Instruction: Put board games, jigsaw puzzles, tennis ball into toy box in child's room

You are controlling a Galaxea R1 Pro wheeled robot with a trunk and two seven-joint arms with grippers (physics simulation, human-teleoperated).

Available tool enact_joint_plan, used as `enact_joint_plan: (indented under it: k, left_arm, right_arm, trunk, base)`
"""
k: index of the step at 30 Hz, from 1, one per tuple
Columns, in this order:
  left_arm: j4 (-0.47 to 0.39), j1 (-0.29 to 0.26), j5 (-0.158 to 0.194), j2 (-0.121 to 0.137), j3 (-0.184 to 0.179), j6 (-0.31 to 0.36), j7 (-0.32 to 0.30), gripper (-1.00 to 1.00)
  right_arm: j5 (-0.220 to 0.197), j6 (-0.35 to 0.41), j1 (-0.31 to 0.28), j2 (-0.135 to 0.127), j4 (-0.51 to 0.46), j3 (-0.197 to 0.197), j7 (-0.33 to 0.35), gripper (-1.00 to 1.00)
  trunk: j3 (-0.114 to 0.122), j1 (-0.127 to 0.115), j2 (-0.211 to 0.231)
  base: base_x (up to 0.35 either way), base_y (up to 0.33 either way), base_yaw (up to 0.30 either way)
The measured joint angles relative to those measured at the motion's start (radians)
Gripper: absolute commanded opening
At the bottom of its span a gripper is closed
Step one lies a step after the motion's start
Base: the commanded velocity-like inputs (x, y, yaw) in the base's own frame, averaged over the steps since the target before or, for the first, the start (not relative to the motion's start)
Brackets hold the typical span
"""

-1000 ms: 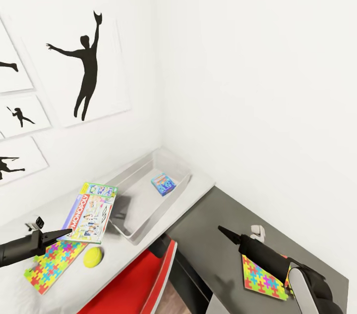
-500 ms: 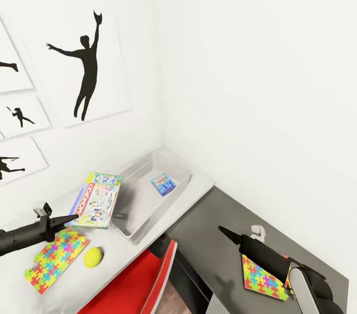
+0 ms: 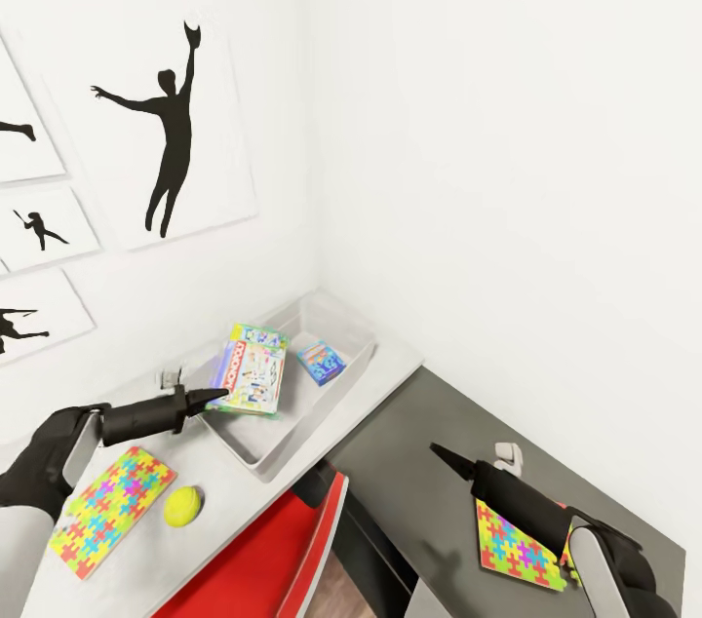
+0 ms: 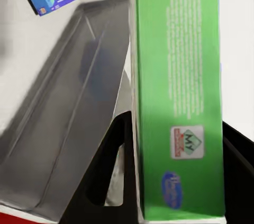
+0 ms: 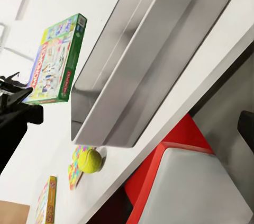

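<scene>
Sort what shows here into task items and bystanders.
Task items: Monopoly game in the left hand above the toy box; blue game inside the box; two puzzles; tennis ball; table.

Bystanders: red chair; silhouette pictures; right hand, idle.

The table [image 3: 390, 374] runs into the room's corner, pale grey top [image 3: 244, 491] along one wall and a lower dark grey side section [image 3: 429, 423] along the other. On the pale top, the toy box [image 3: 292, 404] sits at the corner end, its front wall near the front edge; a jigsaw puzzle [image 3: 107, 509] lies flat further along, the tennis ball [image 3: 182, 506] just beside it toward the front edge. On the dark section, a second puzzle [image 3: 517, 545] lies flat near its front edge.
</scene>
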Motion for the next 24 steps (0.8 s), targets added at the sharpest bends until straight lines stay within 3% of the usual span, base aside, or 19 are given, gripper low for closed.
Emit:
enact_joint_plan:
  k: [3, 6, 18, 24]
  left_arm:
    - [-0.001, -0.004, 0.008, -0.039, 0.0, 0.004, 0.088, -1.0]
    - [-0.001, -0.006, 0.007, -0.057, 0.002, 0.004, 0.132, -1.0]
    - [0.0, -0.006, 0.009, -0.066, 0.033, 0.003, 0.173, -1.0]
    - [0.001, -0.007, 0.011, -0.079, 0.04, 0.001, 0.233, -1.0]
  right_arm:
    - [-0.001, 0.001, 0.0, -0.001, 0.0, 0.0, 0.0, 1.0]
    - [-0.002, 0.001, 0.0, -0.018, 0.0, 0.001, 0.001, 1.0]
    - [-0.004, 0.001, 0.0, -0.031, 0.0, 0.001, 0.002, 1.0]
    - [-0.004, 0.001, 0.0, -0.031, 0.0, 0.001, 0.002, 1.0]
  trunk:
    - [0.0, 0.0, 0.0]
    - [0.0, 0.0, 0.0]
    - [0.0, 0.0, 0.0]
    - [0.0, 0.0, 0.0]
  base:
    - [0.0, 0.0, 0.0]
    - [0.0, 0.0, 0.0]
    - [0.0, 0.0, 0.0]
    - [0.0, 0.0, 0.0]
